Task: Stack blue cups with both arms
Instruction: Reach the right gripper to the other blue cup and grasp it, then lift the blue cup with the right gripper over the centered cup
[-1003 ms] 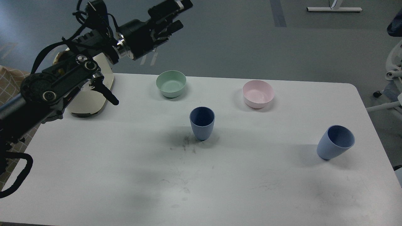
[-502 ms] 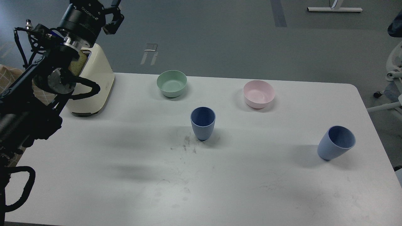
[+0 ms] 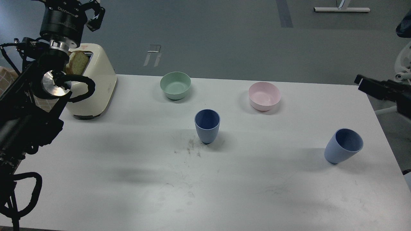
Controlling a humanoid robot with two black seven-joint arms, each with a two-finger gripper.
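Note:
Two blue cups stand apart on the white table (image 3: pixel 128 179). One cup (image 3: pixel 207 125) is upright at the middle. The other cup (image 3: pixel 343 146) is near the right edge and looks tilted to the right. My left gripper (image 3: pixel 70 2) is raised high at the top left, above the toaster, far from both cups. Its fingers (image 3: pixel 96 14) look spread and empty, with the tips cut off by the frame's top edge. My right arm's dark end (image 3: pixel 362 82) comes in at the right edge, above and behind the right cup. Its fingers cannot be told apart.
A cream toaster (image 3: pixel 96 89) with a bread slice (image 3: pixel 77 61) stands at the back left under my left arm. A mint-green bowl (image 3: pixel 175 85) and a pink bowl (image 3: pixel 264 95) sit behind the middle cup. A white chair base (image 3: pixel 401 73) is off the table's right.
My left arm has swung left and upward, from over the table's back to above the toaster. My right arm has come into view at the right edge. The cups have not moved.

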